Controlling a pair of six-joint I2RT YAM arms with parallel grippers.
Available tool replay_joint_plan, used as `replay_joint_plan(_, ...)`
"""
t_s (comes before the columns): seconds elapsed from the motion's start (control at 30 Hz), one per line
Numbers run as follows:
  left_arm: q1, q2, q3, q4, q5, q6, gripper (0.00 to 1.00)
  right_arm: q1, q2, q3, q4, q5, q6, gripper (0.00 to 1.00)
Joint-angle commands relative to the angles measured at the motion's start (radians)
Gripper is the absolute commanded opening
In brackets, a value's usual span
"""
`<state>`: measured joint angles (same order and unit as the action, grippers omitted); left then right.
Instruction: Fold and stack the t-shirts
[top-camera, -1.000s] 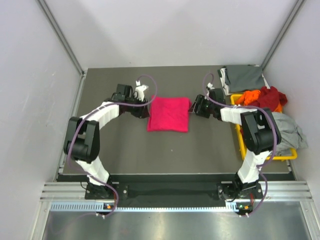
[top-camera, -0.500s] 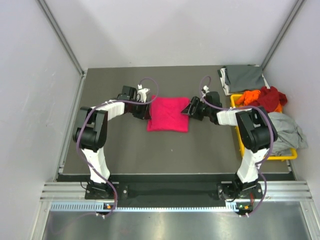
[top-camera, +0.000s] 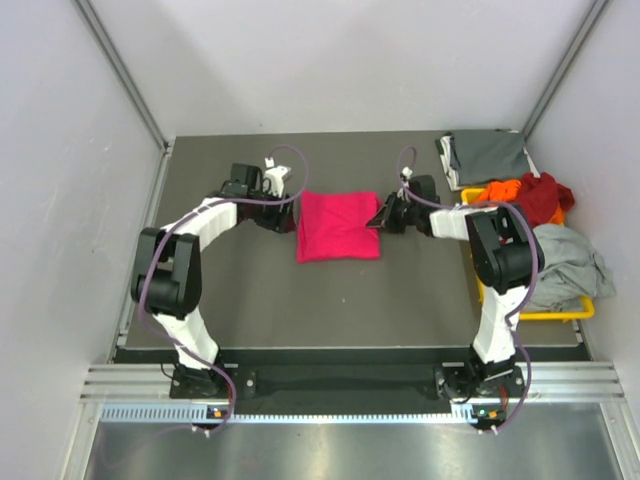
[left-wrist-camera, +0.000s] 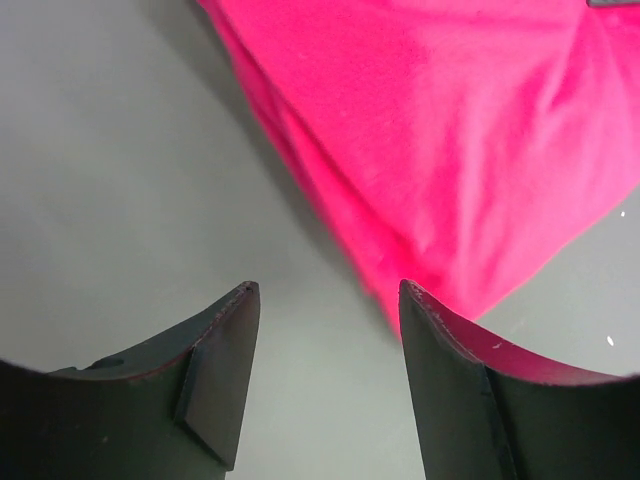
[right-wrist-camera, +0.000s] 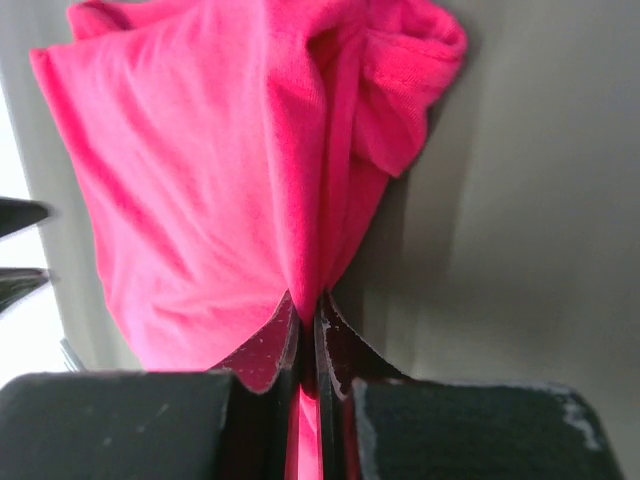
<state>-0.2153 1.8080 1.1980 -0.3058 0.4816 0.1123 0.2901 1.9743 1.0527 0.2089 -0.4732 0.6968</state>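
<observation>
Reaching forward from their bases at the near edge of the table (top-camera: 330, 310), both arms are bending inward toward the magenta-pink t-shirt (top-camera: 337, 228), which is lying folded into a compact rectangle at mid-table. The left gripper (top-camera: 288, 212) is sitting just beside the shirt's left edge. In the left wrist view its fingers (left-wrist-camera: 215, 360) are standing wide apart, gripping nothing, with bare table showing between them. The shirt's folded corner is lying just beside one fingertip, and contact cannot be confirmed. The right gripper (top-camera: 381, 217) is positioned at the shirt's right edge. In the right wrist view its jaws are pressing together on a bunched pleat of the pink fabric, with the rest of the shirt spreading away ahead of them. Farther right, the yellow bin (top-camera: 530, 314) is holding an orange t-shirt (top-camera: 497, 190), a dark red t-shirt (top-camera: 548, 195) and a light grey t-shirt (top-camera: 572, 262). At the far right corner, a dark grey t-shirt (top-camera: 487, 157) is lying folded on the table.
</observation>
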Motion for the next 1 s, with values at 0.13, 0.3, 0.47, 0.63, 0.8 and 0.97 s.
replay_joint_plan(0.13, 0.097, -0.165, -0.025, -0.073, -0.018, 0.110, 0.63, -0.074, 0.109, 0.410, -0.512, 0.071, -0.339, 0.00)
replay_joint_plan(0.3, 0.137, -0.185, -0.002, -0.133, -0.032, 0.171, 0.63, -0.124, 0.260, 0.745, -0.787, 0.223, -0.480, 0.00)
replay_joint_plan(0.47, 0.139, -0.210, 0.026, -0.208, -0.086, 0.225, 0.63, -0.155, 0.375, 0.995, -0.923, 0.390, -0.559, 0.00)
replay_joint_plan(0.63, 0.139, -0.243, 0.022, -0.233, -0.092, 0.245, 0.64, -0.164, 0.409, 1.083, -0.945, 0.519, -0.602, 0.00)
replay_joint_plan(0.8, 0.139, -0.243, 0.018, -0.236, -0.116, 0.248, 0.64, -0.177, 0.397, 1.109, -0.934, 0.561, -0.615, 0.00)
replay_joint_plan(0.97, 0.139, -0.253, 0.018, -0.231, -0.136, 0.254, 0.64, -0.180, 0.345, 1.109, -0.927, 0.648, -0.641, 0.00)
